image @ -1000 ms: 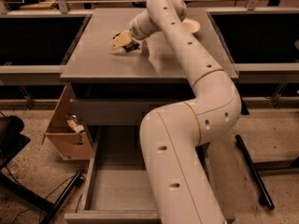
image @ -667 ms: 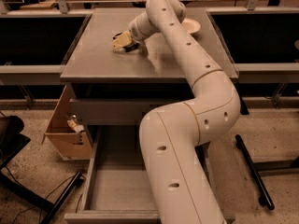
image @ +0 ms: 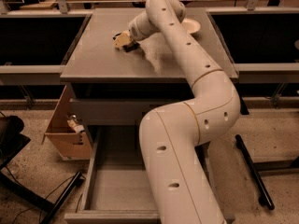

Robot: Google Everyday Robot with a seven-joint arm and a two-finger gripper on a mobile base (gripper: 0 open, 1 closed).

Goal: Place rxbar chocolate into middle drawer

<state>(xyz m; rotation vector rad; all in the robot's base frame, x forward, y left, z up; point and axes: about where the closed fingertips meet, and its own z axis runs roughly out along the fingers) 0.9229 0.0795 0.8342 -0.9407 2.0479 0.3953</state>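
**A:** The gripper is down at the far left of the cabinet top, right at the surface.

**B:** Spread or pressed together?

**A:** Cannot tell, the wrist covers it. The snack bar is there, a dark sliver lying on the top, tucked against the gripper's near-right side. It looks like they're touching. Whether it's pinched, I can't say.

**B:** What's around it?

**A:** A cream bowl sits at the far right of the same top, well apart from the bar. The arm reaches from near to far over the right half of the top.

**B:** And the drawer?

**A:** The open drawer stands pulled out low down, near us, with bare grey floor showing on its left. The arm's thick lower section blocks its right side. There's a shut drawer front above it, and a cardboard box on the floor just left of the drawer.
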